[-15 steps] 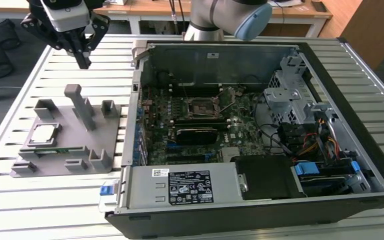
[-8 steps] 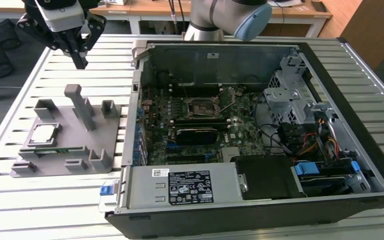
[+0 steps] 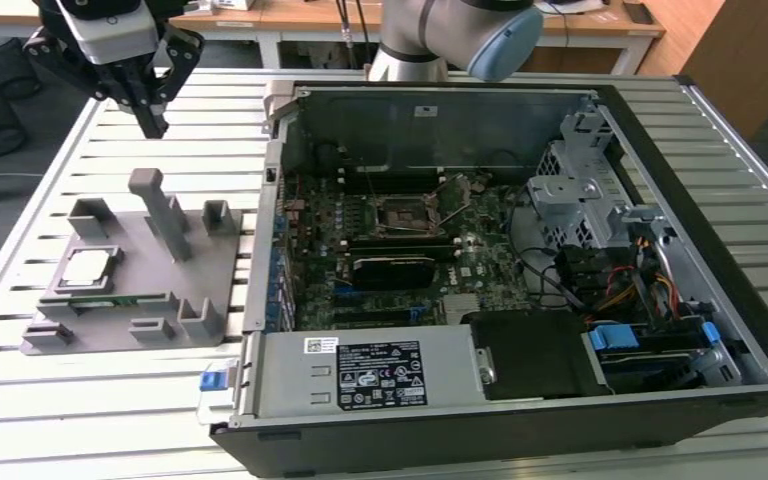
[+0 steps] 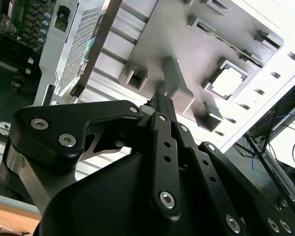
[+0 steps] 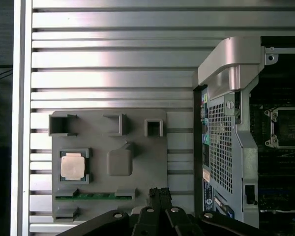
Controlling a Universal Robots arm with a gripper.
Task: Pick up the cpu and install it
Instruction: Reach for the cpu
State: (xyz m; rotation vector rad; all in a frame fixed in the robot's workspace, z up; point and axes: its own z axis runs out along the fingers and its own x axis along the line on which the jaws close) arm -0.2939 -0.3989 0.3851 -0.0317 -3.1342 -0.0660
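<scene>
The cpu [image 3: 87, 267] is a small square chip with a silver top. It lies flat in a recess of the grey holder block [image 3: 157, 290] at the exterior view's left, and shows in both wrist views [image 5: 73, 166] [image 4: 227, 82]. My gripper [image 3: 156, 127] hangs well above the block's side nearest the case, its black fingers pressed together with nothing between them. In the first wrist view the gripper [image 5: 159, 191] sits off to one side of the cpu, over the block's edge. The black socket [image 3: 404, 212] lies on the motherboard inside the open computer case [image 3: 704, 230].
A long green memory stick [image 5: 93, 195] lies in a slot of the holder block beside the cpu. Upright grey posts [image 3: 157, 205] rise from the block. The case's raised metal wall [image 3: 275, 200] stands between the block and the motherboard. The slatted table [image 3: 104, 410] surrounds both.
</scene>
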